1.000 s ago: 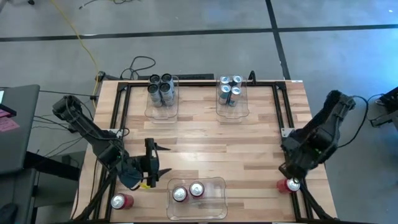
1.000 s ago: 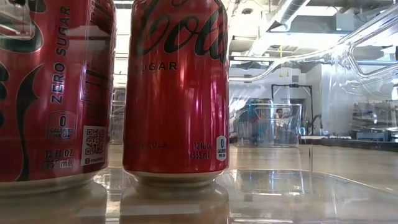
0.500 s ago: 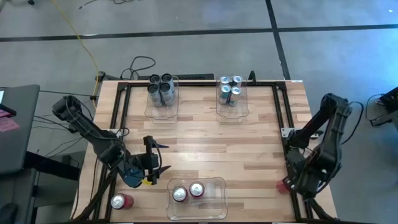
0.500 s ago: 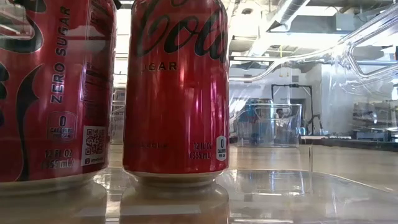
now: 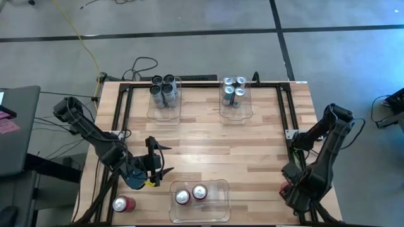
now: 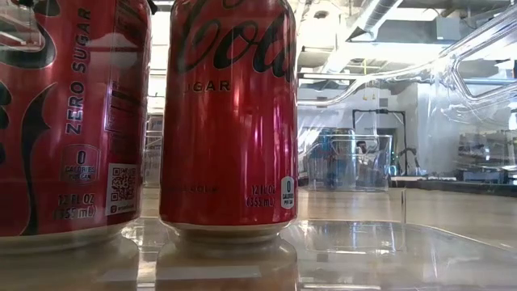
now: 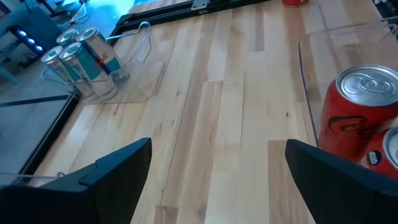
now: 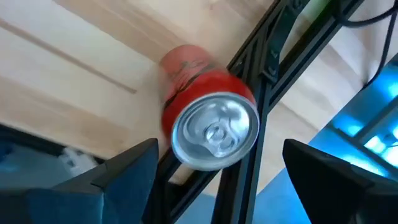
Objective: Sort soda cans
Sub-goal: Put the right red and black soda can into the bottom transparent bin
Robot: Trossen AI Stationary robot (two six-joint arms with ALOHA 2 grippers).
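A lab or workshop: bare concrete floor (image 5: 189, 38), exposed ceiling ducts (image 6: 380, 16), trailing cables (image 5: 142, 66).

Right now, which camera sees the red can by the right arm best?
The right wrist view: the red can fills the middle, silver top facing the camera, between the open right end effector fingers. The high view shows only a red sliver beside the arm. The low view doesn't show it.

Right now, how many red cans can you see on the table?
4. Two stand in the near bin: one, another. One is at the near left corner. One sits under the right gripper, mostly hidden from above.
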